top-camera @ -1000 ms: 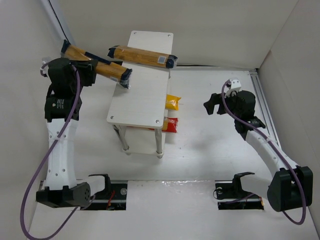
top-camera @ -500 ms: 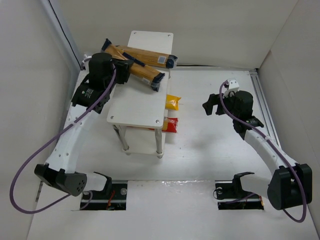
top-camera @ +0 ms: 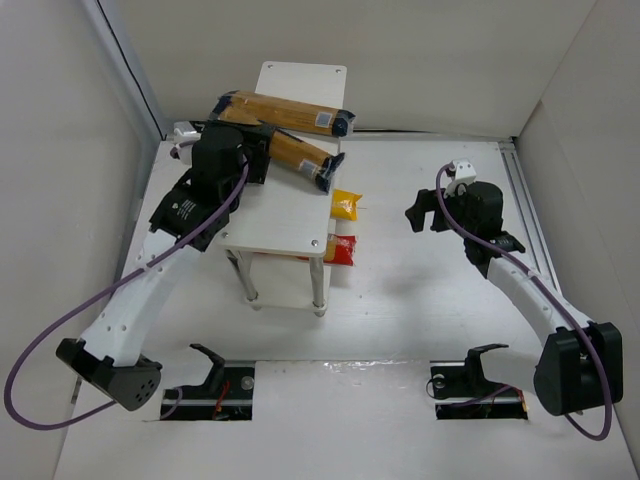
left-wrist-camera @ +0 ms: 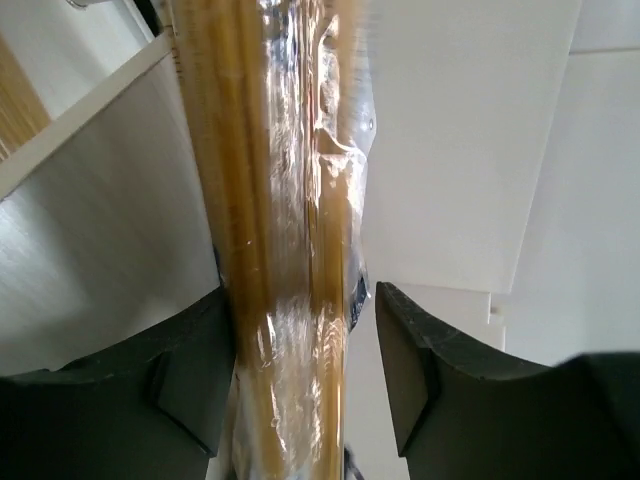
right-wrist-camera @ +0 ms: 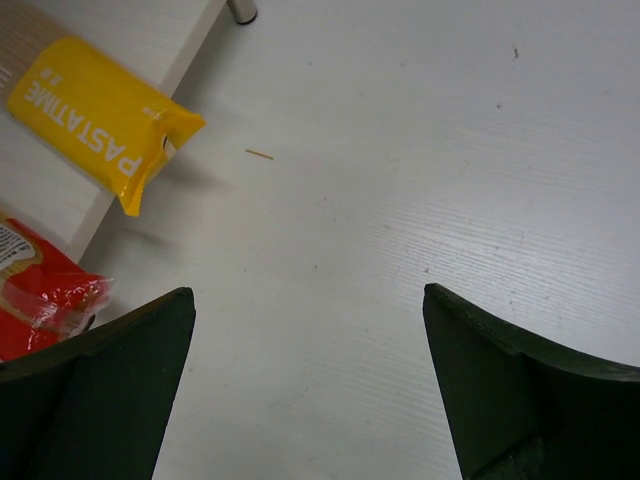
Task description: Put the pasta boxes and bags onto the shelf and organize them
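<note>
One tan-orange pasta box lies across the far part of the shelf top. The second pasta box lies slanted on the top board just in front of it. My left gripper straddles its left part. In the left wrist view this box runs between the fingers, against the left finger, with a narrow gap to the right one. The yellow bag and red bag lie on the lower tier, sticking out on the right. My right gripper is open and empty, right of them.
The right wrist view shows the yellow bag, the red bag and bare white table between my open fingers. White walls enclose the table on the left, back and right. The shelf's metal legs stand at its front.
My left arm has swung right from beside the shelf, carrying the second pasta box onto the shelf top in front of the first. The jaws now stand slightly apart. The right arm stayed.
</note>
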`<state>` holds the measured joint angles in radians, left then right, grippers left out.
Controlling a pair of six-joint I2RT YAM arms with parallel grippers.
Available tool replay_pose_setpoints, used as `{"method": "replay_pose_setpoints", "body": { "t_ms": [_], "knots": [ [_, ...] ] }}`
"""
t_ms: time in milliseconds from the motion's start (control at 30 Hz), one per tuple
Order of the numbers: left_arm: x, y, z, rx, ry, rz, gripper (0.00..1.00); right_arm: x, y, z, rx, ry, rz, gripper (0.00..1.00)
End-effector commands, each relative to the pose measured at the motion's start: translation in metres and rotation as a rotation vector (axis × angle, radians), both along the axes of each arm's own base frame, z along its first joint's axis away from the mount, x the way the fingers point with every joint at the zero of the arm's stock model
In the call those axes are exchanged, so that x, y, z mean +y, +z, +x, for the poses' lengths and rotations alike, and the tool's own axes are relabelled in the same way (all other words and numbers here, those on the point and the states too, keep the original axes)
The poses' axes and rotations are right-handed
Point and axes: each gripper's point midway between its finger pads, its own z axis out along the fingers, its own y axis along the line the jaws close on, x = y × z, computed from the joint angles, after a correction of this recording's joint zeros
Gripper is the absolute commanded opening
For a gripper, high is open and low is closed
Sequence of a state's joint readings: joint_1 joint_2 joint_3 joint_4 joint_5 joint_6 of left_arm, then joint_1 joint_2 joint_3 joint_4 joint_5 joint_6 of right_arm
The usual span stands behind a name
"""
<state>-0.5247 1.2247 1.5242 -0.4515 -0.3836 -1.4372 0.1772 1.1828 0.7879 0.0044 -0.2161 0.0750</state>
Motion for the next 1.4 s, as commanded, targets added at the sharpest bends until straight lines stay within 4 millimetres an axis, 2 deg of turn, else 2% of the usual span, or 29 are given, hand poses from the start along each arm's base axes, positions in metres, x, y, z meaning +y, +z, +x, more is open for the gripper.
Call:
{"method": "replay_pose_setpoints", "body": {
  "t_ms": [0, 167, 300, 400, 433, 467, 500, 533, 567, 600, 633, 667, 700, 733, 800, 833, 900, 933, 967, 1033, 1067, 1100, 1133, 1167, 1200, 1267, 1300, 1333, 1367],
  "knots": [
    [0.007, 0.072, -0.004, -0.195, 0.041, -0.107, 0.52, 0.0, 0.021, 0.006, -0.063, -0.007, -0.005, 1.0],
    [-0.002, 0.072, -0.017, -0.211, 0.031, -0.098, 0.58, 0.0, 0.021, 0.006, -0.063, -0.007, -0.005, 1.0],
    [-0.005, 0.072, -0.024, -0.221, 0.019, -0.084, 0.59, 0.0, 0.021, 0.006, -0.063, -0.007, -0.005, 1.0],
    [0.002, 0.083, -0.034, -0.26, 0.039, -0.051, 0.61, 0.002, 0.021, 0.005, -0.063, 0.002, -0.002, 1.0],
    [0.005, 0.09, -0.036, -0.293, 0.029, 0.028, 0.63, 0.001, 0.021, 0.005, -0.066, 0.005, -0.009, 1.0],
    [0.012, 0.092, -0.038, -0.289, 0.047, 0.081, 0.66, 0.001, 0.024, 0.005, -0.075, 0.005, -0.008, 1.0],
    [0.027, 0.111, -0.042, -0.313, 0.099, 0.119, 0.74, 0.001, 0.026, 0.003, -0.075, 0.005, -0.008, 1.0],
    [0.033, 0.117, -0.042, -0.317, 0.114, 0.19, 0.78, 0.001, 0.026, 0.003, -0.075, 0.005, -0.008, 1.0],
    [0.042, 0.12, -0.043, -0.316, 0.127, 0.337, 0.81, -0.001, 0.026, 0.003, -0.076, -0.006, -0.012, 1.0],
    [0.044, 0.109, -0.034, -0.258, 0.147, 0.45, 0.83, -0.001, 0.03, 0.002, -0.086, -0.006, -0.01, 1.0],
    [0.071, 0.135, -0.04, -0.257, 0.266, 0.489, 0.87, -0.002, 0.028, 0.001, -0.077, -0.006, -0.012, 1.0],
    [0.081, 0.135, -0.038, -0.218, 0.314, 0.555, 0.89, -0.002, 0.028, 0.001, -0.077, -0.006, -0.012, 1.0],
    [0.091, 0.113, -0.023, -0.107, 0.358, 0.694, 0.89, -0.002, 0.028, 0.001, -0.077, -0.006, -0.012, 1.0],
    [0.126, 0.122, -0.021, -0.067, 0.48, 0.716, 0.89, -0.002, 0.028, 0.001, -0.077, -0.006, -0.012, 1.0],
    [0.146, 0.111, -0.001, -0.016, 0.497, 0.777, 0.91, -0.004, 0.031, 0.001, -0.087, -0.016, -0.014, 1.0],
    [0.163, 0.089, 0.021, 0.04, 0.451, 0.834, 0.91, -0.004, 0.029, 0.0, -0.078, -0.016, -0.016, 1.0],
    [0.185, 0.063, 0.037, 0.108, 0.433, 0.838, 0.91, -0.01, 0.028, 0.002, -0.079, -0.044, -0.023, 1.0],
    [0.199, 0.048, 0.038, 0.155, 0.441, 0.821, 0.91, -0.01, 0.028, 0.002, -0.079, -0.044, -0.023, 1.0],
    [0.228, 0.023, 0.041, 0.226, 0.459, 0.798, 0.91, -0.01, 0.028, 0.002, -0.079, -0.044, -0.023, 1.0],
    [0.256, 0.007, 0.042, 0.24, 0.484, 0.771, 0.91, -0.016, 0.025, 0.005, -0.07, -0.063, -0.028, 1.0],
    [0.261, -0.021, 0.038, 0.274, 0.439, 0.764, 0.91, -0.021, 0.025, 0.006, -0.071, -0.084, -0.033, 1.0],
    [0.287, -0.033, 0.031, 0.3, 0.471, 0.753, 0.91, -0.021, 0.025, 0.006, -0.071, -0.084, -0.033, 1.0],
    [0.293, -0.045, 0.029, 0.31, 0.467, 0.742, 0.91, -0.023, 0.029, 0.008, -0.08, -0.093, -0.034, 1.0],
    [0.298, -0.053, 0.023, 0.312, 0.478, 0.717, 0.92, -0.026, 0.024, 0.01, -0.065, -0.102, -0.038, 1.0],
    [0.298, -0.088, 0.02, 0.375, 0.442, 0.685, 0.92, -0.025, 0.023, 0.013, -0.057, -0.105, -0.029, 1.0],
    [0.295, -0.116, 0.017, 0.408, 0.428, 0.63, 0.92, -0.029, 0.018, 0.015, -0.04, -0.121, -0.023, 1.0],
    [0.29, -0.145, 0.012, 0.456, 0.391, 0.622, 0.92, -0.028, 0.017, 0.017, -0.026, -0.125, -0.017, 1.0],
    [0.284, -0.157, 0.013, 0.466, 0.353, 0.608, 0.92, -0.03, 0.021, 0.019, -0.036, -0.136, -0.019, 1.0],
    [0.282, -0.166, 0.009, 0.482, 0.354, 0.592, 0.92, -0.039, 0.014, 0.02, -0.011, -0.178, -0.026, 1.0]
  ]
}}
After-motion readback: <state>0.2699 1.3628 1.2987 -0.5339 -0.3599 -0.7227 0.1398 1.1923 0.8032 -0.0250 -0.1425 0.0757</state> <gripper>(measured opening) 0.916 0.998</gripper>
